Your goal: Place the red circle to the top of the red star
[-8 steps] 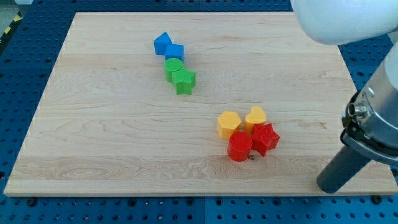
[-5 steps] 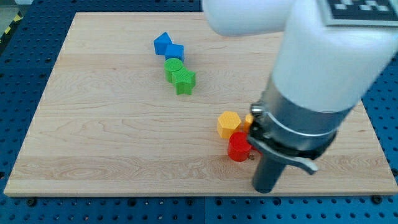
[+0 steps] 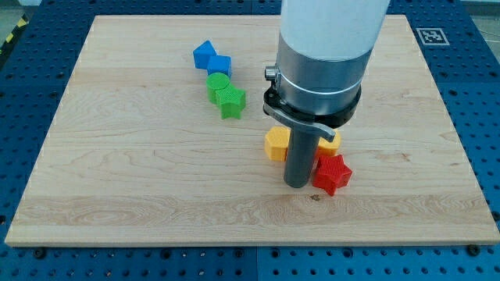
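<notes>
The red star (image 3: 333, 173) lies right of the board's middle, toward the view's bottom. My tip (image 3: 295, 185) rests on the board just left of the star, about touching its left edge. The red circle does not show; the rod and arm cover the spot where it was. A yellow hexagon (image 3: 276, 144) sits up-left of the tip, against the rod. A yellow heart (image 3: 329, 144) peeks out on the rod's right, above the red star.
A blue block (image 3: 204, 55) and a blue cube (image 3: 220, 65) lie at the upper middle of the wooden board (image 3: 117, 156). A green circle (image 3: 218, 83) and a green star (image 3: 231, 101) sit just below them.
The arm swept in from the view's lower right to the left edge of the red star. The red circle went out of sight behind the rod. The yellow hexagon shifted up-left.
</notes>
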Motion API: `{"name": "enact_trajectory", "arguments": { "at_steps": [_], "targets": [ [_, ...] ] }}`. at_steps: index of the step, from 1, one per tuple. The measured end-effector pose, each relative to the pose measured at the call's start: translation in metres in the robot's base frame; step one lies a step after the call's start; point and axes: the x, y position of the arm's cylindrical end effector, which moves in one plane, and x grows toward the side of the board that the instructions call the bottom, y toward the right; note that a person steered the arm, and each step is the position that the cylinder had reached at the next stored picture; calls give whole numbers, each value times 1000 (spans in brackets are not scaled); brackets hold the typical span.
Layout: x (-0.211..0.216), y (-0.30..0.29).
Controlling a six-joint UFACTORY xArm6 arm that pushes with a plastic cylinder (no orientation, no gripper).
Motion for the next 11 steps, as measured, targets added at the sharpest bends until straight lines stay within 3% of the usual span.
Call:
{"name": "enact_trajectory", "arguments": {
  "at_steps": [1, 3, 6, 11],
  "targets": [
    [0, -16],
    [-46, -28],
    [-29, -27],
    [-39, -9]
  ]
}}
